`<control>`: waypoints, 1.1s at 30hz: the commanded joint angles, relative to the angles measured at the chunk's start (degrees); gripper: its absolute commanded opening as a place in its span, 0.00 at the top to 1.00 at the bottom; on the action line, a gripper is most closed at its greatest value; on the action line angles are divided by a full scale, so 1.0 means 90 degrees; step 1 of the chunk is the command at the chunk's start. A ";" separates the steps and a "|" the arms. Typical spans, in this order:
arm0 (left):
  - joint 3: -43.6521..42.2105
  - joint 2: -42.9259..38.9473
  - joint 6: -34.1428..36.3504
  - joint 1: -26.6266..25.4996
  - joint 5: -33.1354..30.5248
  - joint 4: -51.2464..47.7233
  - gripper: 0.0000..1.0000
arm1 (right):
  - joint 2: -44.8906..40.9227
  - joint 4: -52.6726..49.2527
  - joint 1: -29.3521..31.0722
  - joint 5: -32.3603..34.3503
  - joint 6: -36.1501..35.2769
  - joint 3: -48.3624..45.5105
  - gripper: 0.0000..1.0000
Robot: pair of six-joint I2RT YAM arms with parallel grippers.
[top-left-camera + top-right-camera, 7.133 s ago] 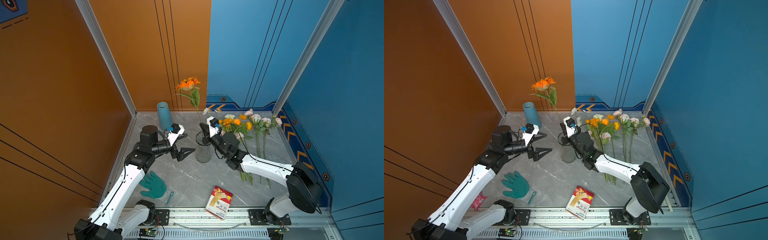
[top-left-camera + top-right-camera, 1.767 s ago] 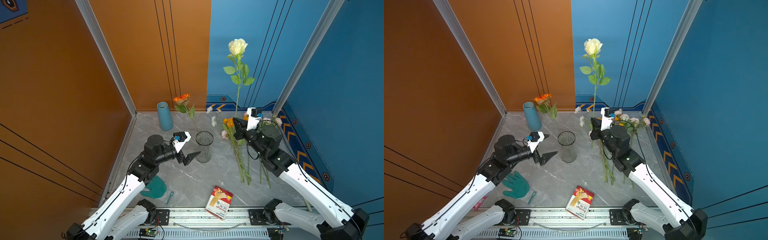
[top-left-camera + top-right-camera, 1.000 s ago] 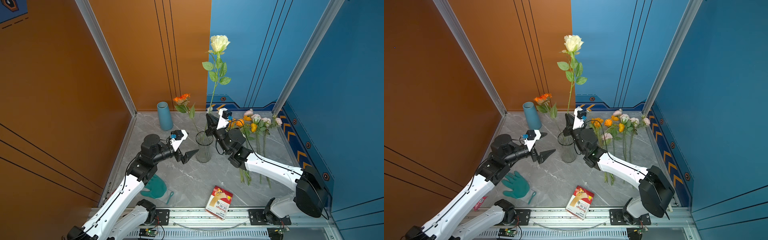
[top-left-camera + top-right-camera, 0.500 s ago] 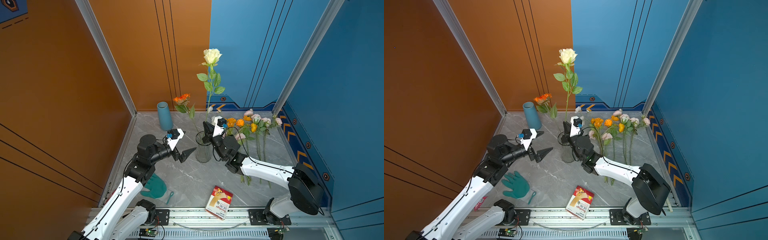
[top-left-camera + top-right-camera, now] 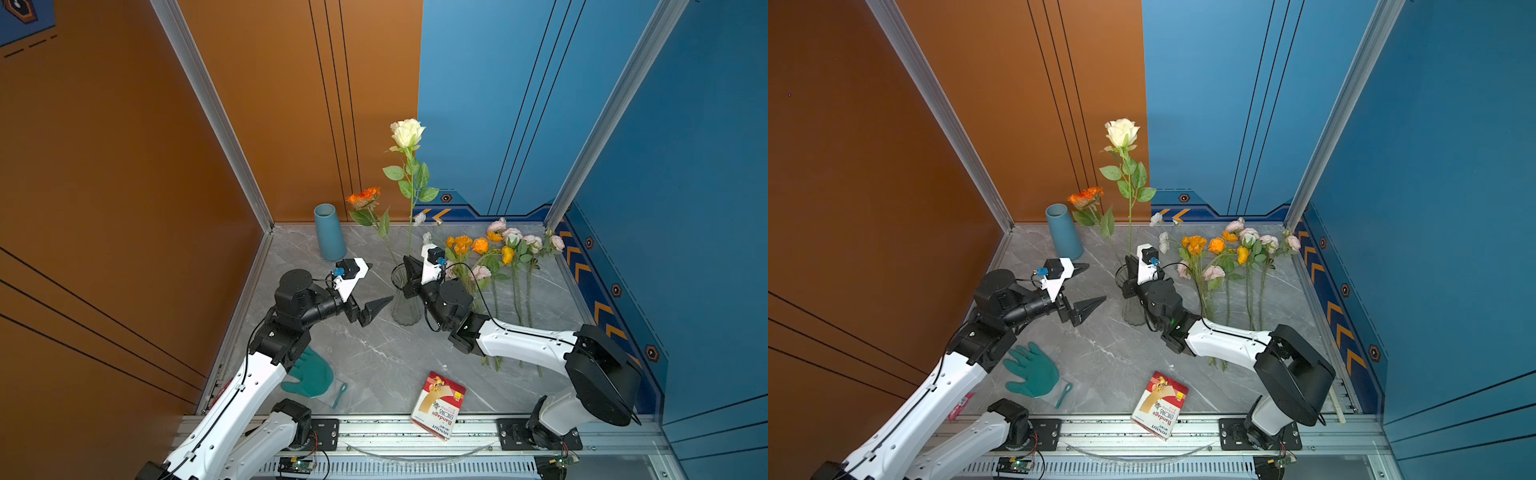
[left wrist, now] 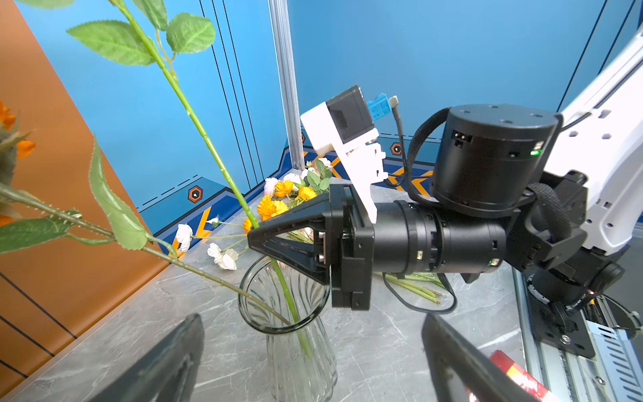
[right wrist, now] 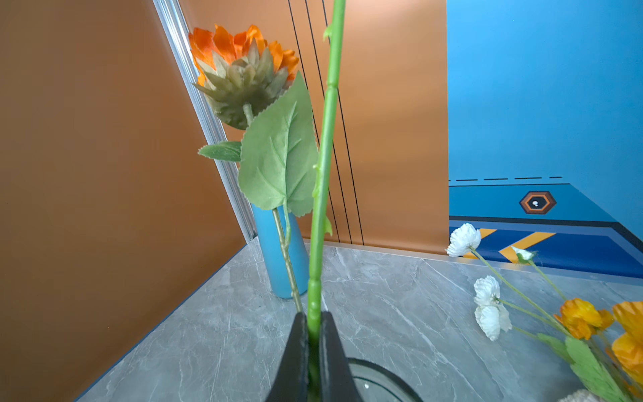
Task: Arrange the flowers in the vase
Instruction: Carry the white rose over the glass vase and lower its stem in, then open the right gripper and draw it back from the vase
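A cream rose [image 5: 406, 133] stands upright in the glass vase [image 5: 402, 318], pinched by one claw.
The right gripper [image 6: 253, 237] is clamped on the rose's green stem just above the vase rim. The stem's lower end reaches down inside the vase and the bloom stands high above it. An orange flower [image 5: 364, 198] in the vase leans to its rear left. The left gripper [image 5: 380, 281] hangs just left of the vase, jaws spread wide and empty. The other flowers [image 5: 498, 249] lie on the table [image 5: 374, 357] right of the vase.

Rose [image 5: 406, 133] and gerbera [image 5: 365, 198] stand in the vase [image 5: 405, 313]; loose flowers [image 5: 480, 246] lie right; glove [image 5: 309, 376] front-left.
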 commanded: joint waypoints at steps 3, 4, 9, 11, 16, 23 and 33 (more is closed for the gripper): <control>-0.0075 -0.0014 -0.0081 0.0059 0.0183 0.0165 0.02 | -0.0120 0.0051 0.0108 0.0197 -0.0008 -0.0174 1.00; -0.0064 -0.0009 -0.0089 0.0063 0.0191 0.0165 0.02 | -0.0120 0.0051 0.0125 0.0220 -0.0023 -0.0182 1.00; -0.0062 0.0022 -0.0096 0.0056 0.0222 0.0165 0.02 | -0.0120 0.0057 0.0173 0.0270 -0.0007 -0.0239 0.94; -0.0068 0.0021 -0.0103 0.0053 0.0213 0.0165 0.02 | -0.0129 0.0051 0.0197 0.0280 -0.0006 -0.0262 0.92; -0.0059 0.0029 -0.0108 0.0058 0.0233 0.0165 0.02 | -0.0168 0.0012 0.0236 0.0339 -0.0001 -0.0379 0.87; -0.0055 0.0051 -0.0120 0.0051 0.0262 0.0165 0.02 | -0.0225 0.0012 0.0246 0.0389 0.0006 -0.0499 0.83; -0.0041 0.0123 -0.0135 0.0041 0.0340 0.0159 0.02 | -0.0406 -0.0164 0.0360 0.0423 -0.0129 -0.0503 0.78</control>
